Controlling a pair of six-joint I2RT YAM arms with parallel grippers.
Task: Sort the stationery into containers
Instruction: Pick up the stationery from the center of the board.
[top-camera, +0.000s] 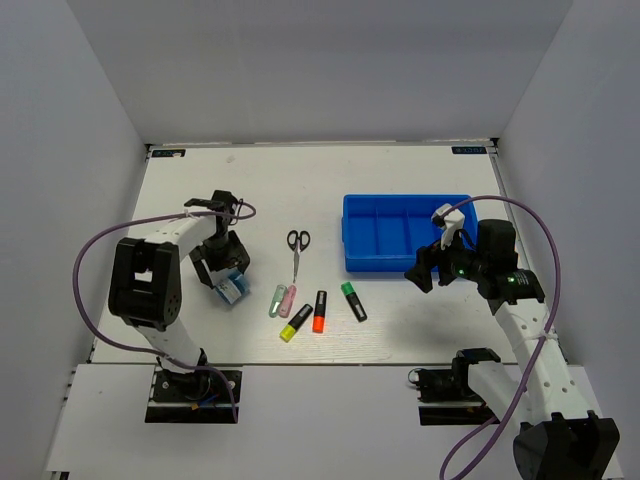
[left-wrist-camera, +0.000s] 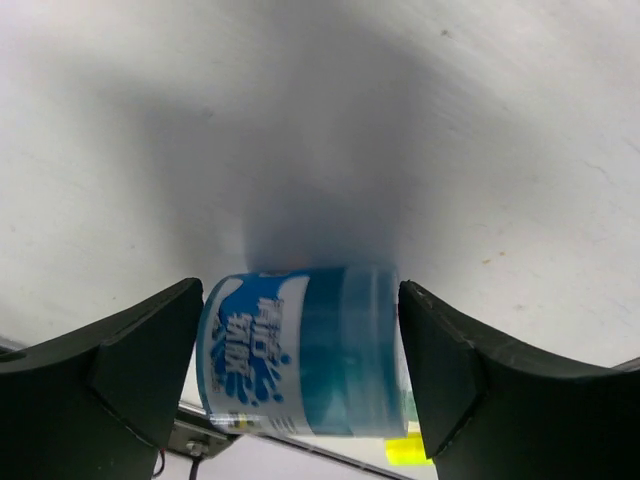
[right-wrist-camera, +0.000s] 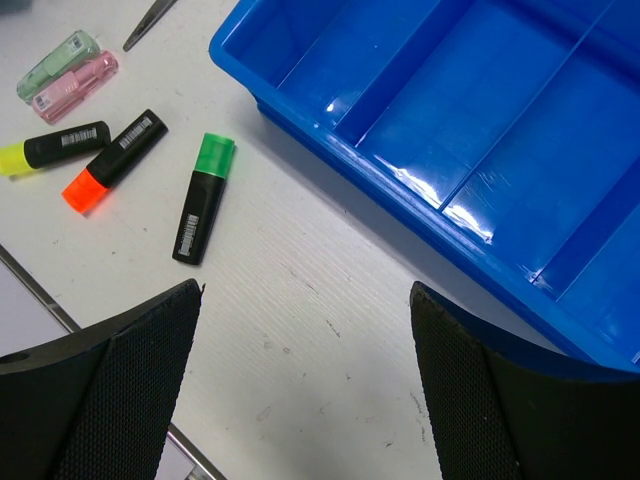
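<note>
My left gripper (top-camera: 226, 272) is shut on the small blue-and-white roll (top-camera: 232, 287), which fills the gap between its fingers in the left wrist view (left-wrist-camera: 300, 350), just above the table at the left. The black-handled scissors (top-camera: 298, 250) lie in the middle. In front of them lie the pale green (top-camera: 276, 300), pink (top-camera: 287, 299), yellow (top-camera: 295, 323), orange (top-camera: 319, 311) and green (top-camera: 353, 301) highlighters. The blue divided tray (top-camera: 408, 232) stands at the right, its compartments empty. My right gripper (top-camera: 425, 268) is open and empty over the table by the tray's near edge.
The right wrist view shows the green highlighter (right-wrist-camera: 203, 198), the orange one (right-wrist-camera: 115, 162), the yellow one (right-wrist-camera: 55, 150), the pink one (right-wrist-camera: 75, 86), the pale green one (right-wrist-camera: 58, 65) and the tray's rim (right-wrist-camera: 300, 110). The table's front edge runs close below the highlighters.
</note>
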